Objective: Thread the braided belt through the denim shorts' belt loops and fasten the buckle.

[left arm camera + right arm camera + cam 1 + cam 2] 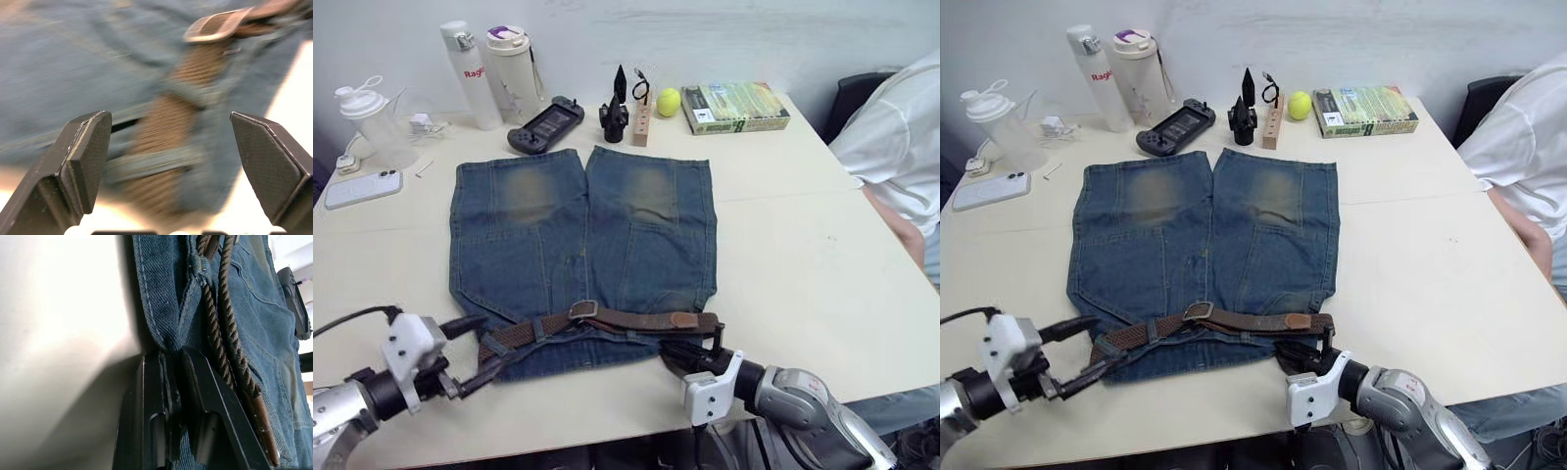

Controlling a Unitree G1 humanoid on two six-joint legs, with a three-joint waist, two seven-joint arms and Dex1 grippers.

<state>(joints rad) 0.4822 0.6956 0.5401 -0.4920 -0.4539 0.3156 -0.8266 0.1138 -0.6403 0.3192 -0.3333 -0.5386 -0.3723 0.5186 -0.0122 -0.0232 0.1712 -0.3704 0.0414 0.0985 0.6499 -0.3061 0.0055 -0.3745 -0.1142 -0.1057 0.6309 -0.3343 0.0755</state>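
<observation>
Two grippers worked the near waistband: the left gripper (481, 351) hung spread wide at the left end of the braided belt (607, 320), while the right gripper (175, 382) pinched the denim shorts (582, 250) at their right corner. The buckle (583, 310) lay mid-waistband. Far left, a white bottle (470, 73) read "Rag" in red.

Blue denim shorts (582, 255), yellowish faded patches; brown braided belt (607, 321); silver buckle (583, 310).
</observation>
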